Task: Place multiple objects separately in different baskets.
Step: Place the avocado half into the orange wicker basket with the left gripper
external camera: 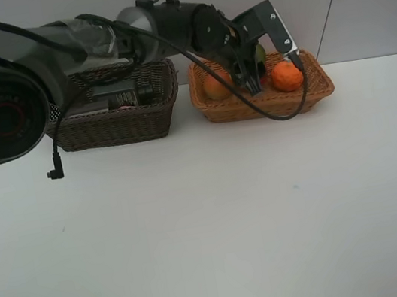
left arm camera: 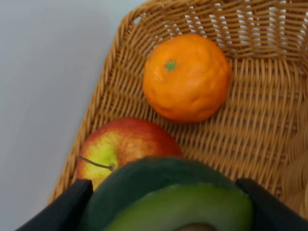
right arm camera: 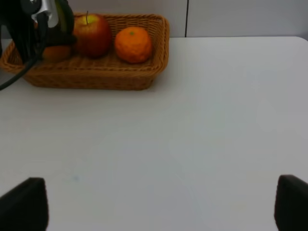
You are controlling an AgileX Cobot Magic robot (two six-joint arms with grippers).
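Tan basket (left arm camera: 269, 120), apple (left arm camera: 122, 144), tangerine (left arm camera: 187, 77)

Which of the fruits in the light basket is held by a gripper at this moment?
The halved avocado. It sits between the left gripper fingers above the orange-tan basket, while the red apple and orange tangerine lie loose on the basket floor.

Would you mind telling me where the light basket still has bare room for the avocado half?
The bare weave lies beside the tangerine, toward the near wall of the light basket. The far side is crowded: the apple sits directly under the avocado half held in the left tool.
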